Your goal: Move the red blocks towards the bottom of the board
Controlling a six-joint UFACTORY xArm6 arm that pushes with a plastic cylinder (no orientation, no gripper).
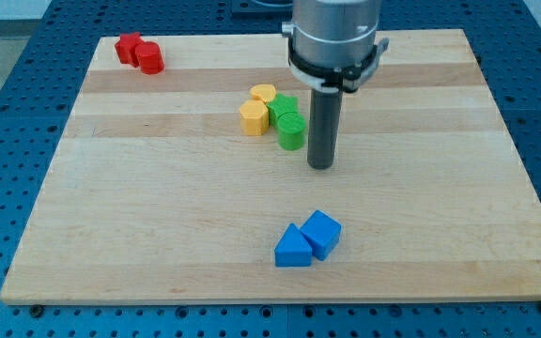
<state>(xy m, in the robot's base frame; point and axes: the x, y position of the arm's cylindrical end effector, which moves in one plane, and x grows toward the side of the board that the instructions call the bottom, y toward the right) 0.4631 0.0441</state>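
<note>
Two red blocks touch each other at the view's top left of the wooden board [158, 216]: a red star-like block [128, 47] and a red cylinder [150, 58] to its right. My tip [320, 165] rests on the board near the middle, far to the right of and below the red blocks. It stands just right of a green cylinder [291, 131].
A cluster sits left of my tip: two yellow blocks [264, 93] [254, 118], a green star-like block [284, 105] and the green cylinder. A blue triangle [293, 247] and a blue cube [322, 232] touch near the view's bottom centre.
</note>
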